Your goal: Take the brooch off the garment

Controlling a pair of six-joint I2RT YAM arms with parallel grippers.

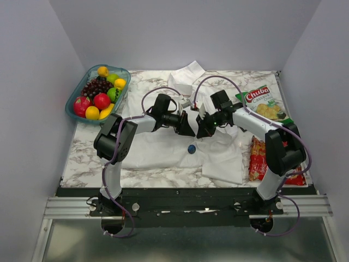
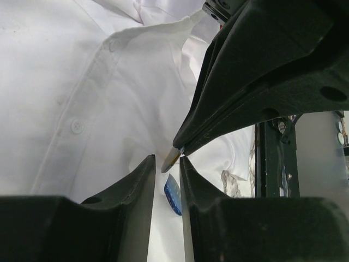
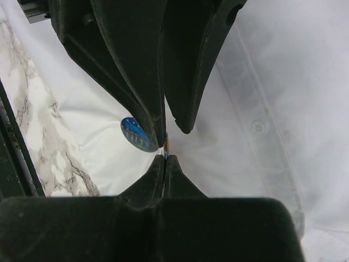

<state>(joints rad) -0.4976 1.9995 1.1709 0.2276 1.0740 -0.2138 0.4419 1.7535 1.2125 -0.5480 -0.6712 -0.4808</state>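
Two grippers tip to tip over white garment (image 1: 163, 152) in top view: left gripper (image 1: 191, 131), right gripper (image 1: 200, 132); blue brooch (image 1: 191, 148) on cloth at their 6 o'clock. Left wrist: left jaws narrowly parted, gripping nothing. Right wrist: right jaws closed on gold sliver (image 3: 166, 144), brooch at its 9 o'clock.

Black-white arms (image 1: 139, 124) — purple cables (image 1: 161, 88)

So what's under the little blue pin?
White shirt lies right under the brooch. The shirt covers the table there, and whether the brooch pierces the cloth is hidden.
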